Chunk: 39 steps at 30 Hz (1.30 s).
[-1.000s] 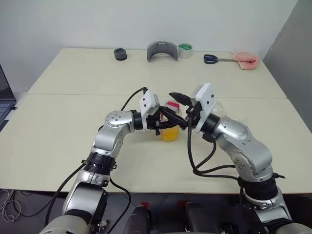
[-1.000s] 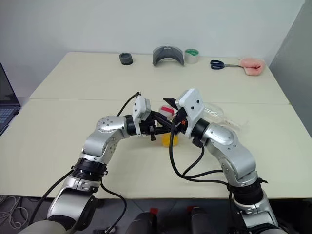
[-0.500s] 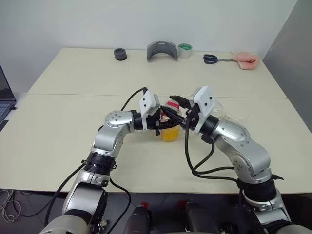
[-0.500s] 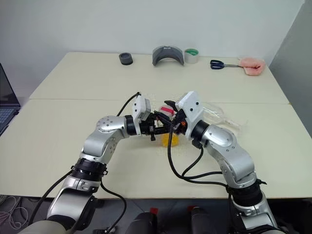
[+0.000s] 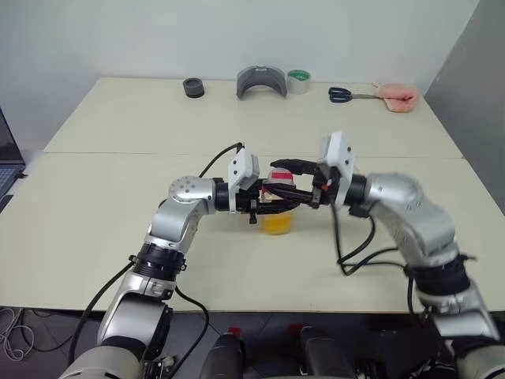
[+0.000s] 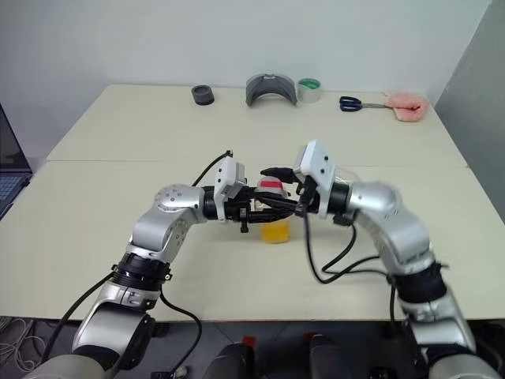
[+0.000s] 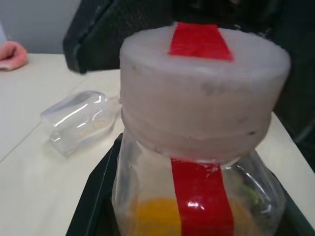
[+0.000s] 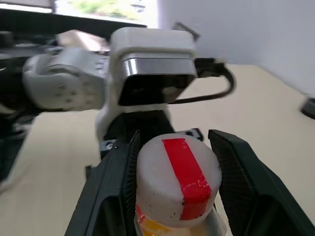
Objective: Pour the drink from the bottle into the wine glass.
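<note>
The right gripper [image 8: 174, 196] has swung level, its fingers now straddling the white, red-striped cap [image 8: 176, 174]. The left gripper [image 5: 264, 204] is clamped on the small clear plastic bottle [image 7: 197, 196] of orange drink [image 5: 277, 223], mid-table. Cap on, nothing poured; the clear wine glass [image 7: 81, 120] lies toppled beyond.

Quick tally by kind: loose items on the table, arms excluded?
bottle: 1
wine glass, on its side: 1
tape roll: 1
scissors: 1
black ring: 1
grey curved piece: 1
pink cloth: 1
Total: 7
</note>
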{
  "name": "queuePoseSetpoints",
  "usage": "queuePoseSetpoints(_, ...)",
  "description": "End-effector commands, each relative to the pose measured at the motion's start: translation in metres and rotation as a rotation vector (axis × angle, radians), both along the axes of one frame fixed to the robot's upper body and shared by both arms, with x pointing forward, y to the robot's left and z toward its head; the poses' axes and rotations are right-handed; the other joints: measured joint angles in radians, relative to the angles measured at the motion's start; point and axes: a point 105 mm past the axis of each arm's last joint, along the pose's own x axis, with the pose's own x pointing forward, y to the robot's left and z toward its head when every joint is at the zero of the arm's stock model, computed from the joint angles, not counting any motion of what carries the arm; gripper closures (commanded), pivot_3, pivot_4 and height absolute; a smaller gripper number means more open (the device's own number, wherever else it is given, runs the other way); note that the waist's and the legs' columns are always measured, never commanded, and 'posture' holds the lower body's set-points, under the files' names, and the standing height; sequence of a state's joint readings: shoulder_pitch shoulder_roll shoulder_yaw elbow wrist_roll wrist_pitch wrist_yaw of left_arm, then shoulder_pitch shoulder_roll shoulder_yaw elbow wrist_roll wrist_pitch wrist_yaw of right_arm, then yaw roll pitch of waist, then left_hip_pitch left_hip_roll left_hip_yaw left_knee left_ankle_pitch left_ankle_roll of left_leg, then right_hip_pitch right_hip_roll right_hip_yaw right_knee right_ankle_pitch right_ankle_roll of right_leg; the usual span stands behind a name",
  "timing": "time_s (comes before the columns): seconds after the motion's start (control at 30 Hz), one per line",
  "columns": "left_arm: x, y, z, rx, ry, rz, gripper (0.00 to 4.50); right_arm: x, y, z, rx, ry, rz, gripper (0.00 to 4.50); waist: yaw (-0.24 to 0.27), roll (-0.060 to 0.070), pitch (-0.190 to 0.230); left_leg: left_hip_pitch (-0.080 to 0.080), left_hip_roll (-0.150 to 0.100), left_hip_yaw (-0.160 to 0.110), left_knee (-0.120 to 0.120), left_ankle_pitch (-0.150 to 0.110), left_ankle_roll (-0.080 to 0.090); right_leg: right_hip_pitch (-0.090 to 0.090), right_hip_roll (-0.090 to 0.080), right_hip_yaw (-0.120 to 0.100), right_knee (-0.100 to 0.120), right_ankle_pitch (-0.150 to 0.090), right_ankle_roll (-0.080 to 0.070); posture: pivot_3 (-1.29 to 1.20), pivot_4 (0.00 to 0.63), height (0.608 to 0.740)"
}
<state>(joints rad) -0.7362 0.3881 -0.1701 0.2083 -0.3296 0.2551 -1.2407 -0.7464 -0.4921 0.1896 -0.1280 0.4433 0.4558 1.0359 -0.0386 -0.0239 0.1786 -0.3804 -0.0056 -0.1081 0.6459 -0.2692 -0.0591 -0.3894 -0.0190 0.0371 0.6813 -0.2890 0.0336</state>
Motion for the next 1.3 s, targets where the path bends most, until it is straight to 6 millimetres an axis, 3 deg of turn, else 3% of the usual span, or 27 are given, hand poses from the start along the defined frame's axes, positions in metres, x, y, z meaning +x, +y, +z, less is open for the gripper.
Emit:
queuePoseSetpoints(0.03, 0.005, 0.001, 0.02, -0.032, -0.066, 0.001, 2.68, -0.006, 0.002, -0.009, -0.062, 0.03, 0.097, 2.63, -0.001, 0.0, 0.0, 0.0, 0.0, 0.0, 0.0, 0.0, 0.0, 0.0, 0.0, 0.0, 0.0, 0.0, 0.0, 0.0, 0.15, 0.74)
queuePoseSetpoints(0.1, 0.008, 0.001, 0.023, -0.045, -0.072, 0.02, 2.68, -0.005, -0.002, -0.008, -0.04, 0.018, 0.064, 2.63, 0.0, 0.0, 0.0, -0.001, -0.001, 0.0, 0.0, 0.0, 0.0, 0.0, -0.001, 0.0, 0.0, 0.0, -0.001, 0.0, 0.15, 0.74)
queuePoseSetpoints(0.27, 0.01, 0.002, 0.021, -0.05, -0.067, 0.046, 2.68, 0.0, -0.016, 0.002, 0.069, -0.036, -0.095, 0.99, 0.004, 0.0, 0.0, -0.003, -0.001, 0.0, 0.001, 0.0, 0.0, -0.002, -0.004, 0.001, 0.0, 0.0, 0.0, 0.0, 0.15, 0.74)
queuePoseSetpoints(0.37, 0.011, 0.004, 0.02, -0.046, -0.063, 0.06, 2.68, -0.018, -0.022, 0.011, 0.128, -0.04, -0.124, 0.0, 0.006, 0.0, 0.0, -0.003, -0.001, 0.0, 0.001, 0.0, 0.0, -0.002, -0.004, 0.001, 0.0, 0.0, 0.0, 0.0, 0.15, 0.74)
queuePoseSetpoints(0.53, 0.018, 0.006, 0.016, -0.039, -0.058, 0.091, 2.68, -0.034, -0.019, 0.003, 0.167, -0.05, -0.245, 0.0, 0.004, 0.0, 0.0, -0.002, -0.001, -0.001, 0.001, 0.0, 0.0, -0.001, -0.002, 0.001, 0.0, 0.0, 0.0, 0.0, 0.15, 0.74)
queuePoseSetpoints(0.63, 0.021, 0.005, 0.016, -0.037, -0.058, 0.097, 2.68, -0.023, -0.013, 0.002, 0.238, -0.084, -0.433, 0.0, 0.001, 0.0, 0.0, -0.002, 0.0, 0.0, 0.001, 0.0, 0.0, -0.001, -0.001, 0.001, 0.001, 0.0, 0.0, 0.0, 0.15, 0.74)
queuePoseSetpoints(0.83, 0.023, 0.002, 0.014, -0.032, -0.059, 0.097, 2.68, -0.016, 0.0, 0.001, 0.287, -0.073, -0.557, 0.0, 0.004, 0.0, 0.0, -0.002, -0.001, 0.0, 0.001, 0.0, -0.001, -0.002, -0.001, 0.001, 0.001, 0.0, 0.0, 0.0, 0.15, 0.74)
queuePoseSetpoints(1.07, 0.024, 0.001, 0.011, -0.025, -0.062, 0.099, 2.68, -0.018, 0.013, 0.002, 0.336, -0.03, -0.572, 0.0, 0.004, 0.0, 0.0, -0.002, -0.001, -0.001, 0.0, 0.0, -0.001, -0.002, -0.001, 0.001, 0.001, 0.0, 0.0, 0.0, 0.15, 0.74)
queuePoseSetpoints(1.3, 0.024, 0.003, 0.009, -0.021, -0.067, 0.101, 2.68, -0.005, 0.013, 0.002, 0.325, -0.042, -0.622, 0.0, 0.004, 0.0, 0.0, -0.002, -0.001, -0.001, 0.0, 0.0, 0.0, -0.001, -0.001, 0.001, 0.001, 0.0, 0.0, 0.0, 0.15, 0.74)
